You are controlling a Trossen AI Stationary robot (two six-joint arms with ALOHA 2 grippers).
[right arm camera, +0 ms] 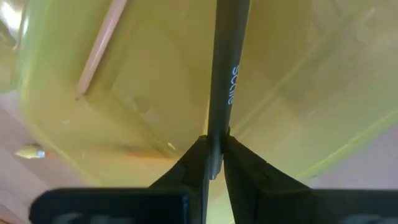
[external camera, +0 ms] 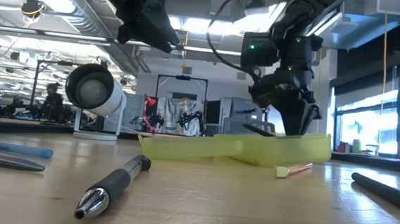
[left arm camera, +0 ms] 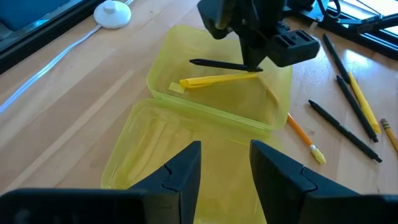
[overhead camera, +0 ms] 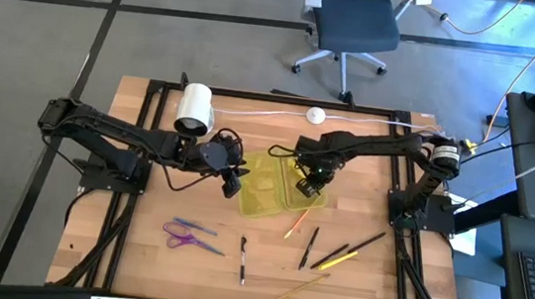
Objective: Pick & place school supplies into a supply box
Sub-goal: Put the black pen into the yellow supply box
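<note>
The right gripper [left arm camera: 254, 62] hangs above the box [overhead camera: 267, 201], fingers clamped on a black pen [left arm camera: 224, 65]. One yellow pencil [left arm camera: 217, 79] lies inside the box. The left gripper [left arm camera: 225, 174] waits beside the box, fingers apart and empty. Scissors [overhead camera: 189, 236] and several pens [overhead camera: 309, 246] lie outside the box; most placement remains.

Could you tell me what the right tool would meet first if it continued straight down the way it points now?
Probably the supply box floor: the right tool points down into it, holding a black pen.
</note>
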